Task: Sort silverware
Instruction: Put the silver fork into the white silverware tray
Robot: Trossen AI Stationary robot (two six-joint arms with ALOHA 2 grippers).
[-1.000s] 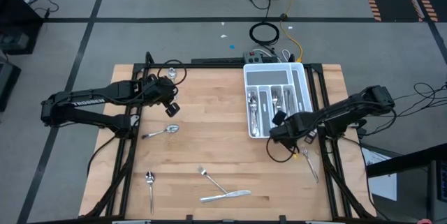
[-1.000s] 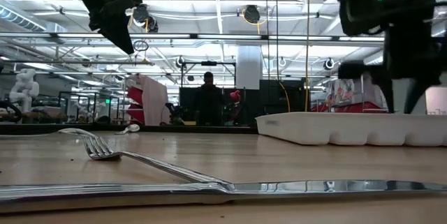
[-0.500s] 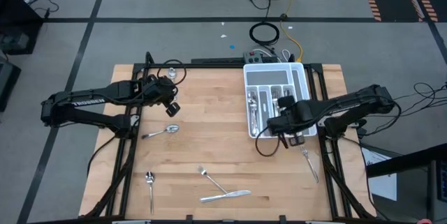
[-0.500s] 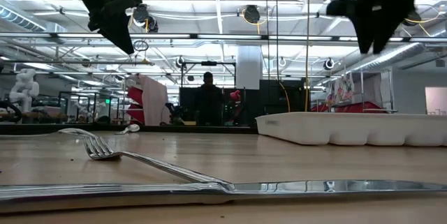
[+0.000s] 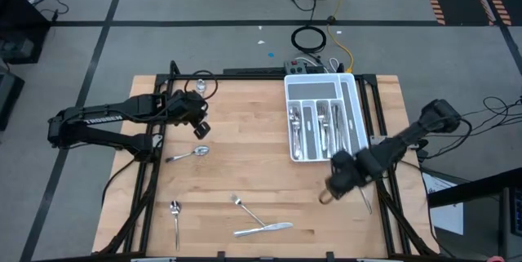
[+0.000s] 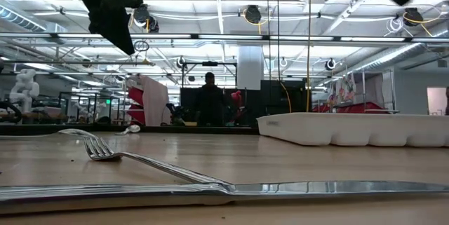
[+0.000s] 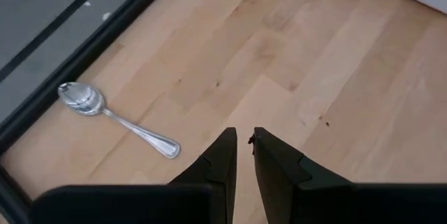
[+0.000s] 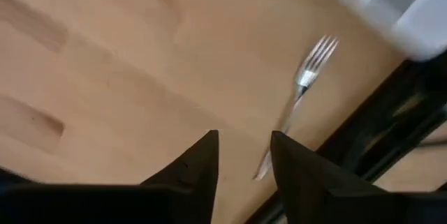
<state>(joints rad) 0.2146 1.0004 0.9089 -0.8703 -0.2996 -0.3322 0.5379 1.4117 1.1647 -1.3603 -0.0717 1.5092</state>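
High view: white tray (image 5: 357, 107) holds several pieces; six pieces remain on the worktop (image 5: 245, 172). Right tool (image 5: 325, 197) open, empty; left tool (image 5: 201, 129) nearly closed, empty.

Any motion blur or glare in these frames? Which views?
Right wrist view: smeared, the fork and tray corner soft. High view: right pincer blurred. Left wrist view: sharp, spoon crisp. Low view: ceiling lights blown out, streak glare on the knife.
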